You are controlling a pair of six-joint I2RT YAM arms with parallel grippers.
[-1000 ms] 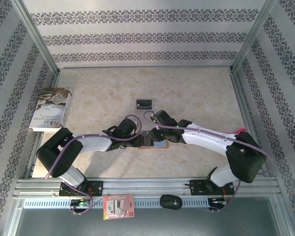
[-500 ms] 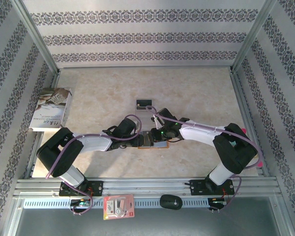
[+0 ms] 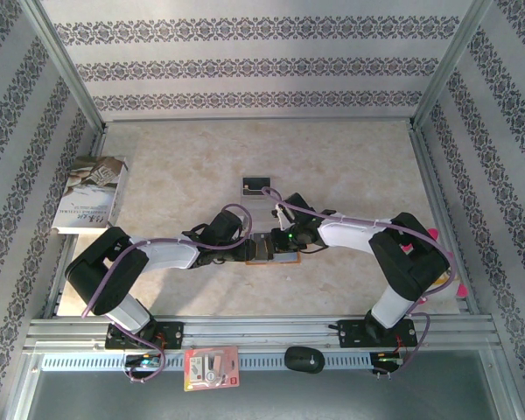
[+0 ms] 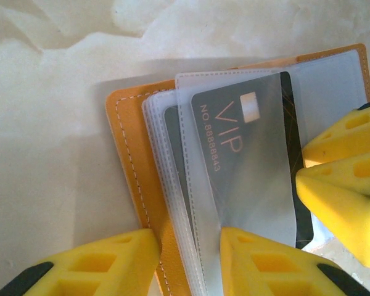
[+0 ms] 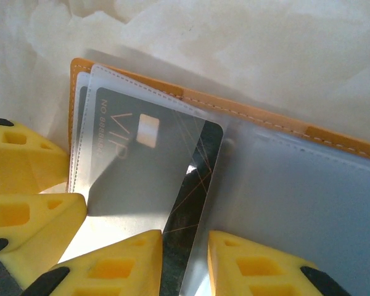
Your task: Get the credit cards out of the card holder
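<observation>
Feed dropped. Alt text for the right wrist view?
A dark VIP credit card sticks partway out of a clear sleeve in the open orange card holder, its bare edge between the yellow fingers of the right gripper. The left gripper sits at the frame's left edge.

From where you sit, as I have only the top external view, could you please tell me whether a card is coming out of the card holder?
Observer: Yes. In the right wrist view, a black VIP card sticks partway out of its clear sleeve, with one dark edge bare.
Operator: Thank you. Where is the right claw against it?
Observer: The right claw is open, with one finger on each side of that bare edge.
Operator: And the left claw?
Observer: The left claw is open over the card holder, its fingers astride the orange edge and the stacked sleeves.
</observation>
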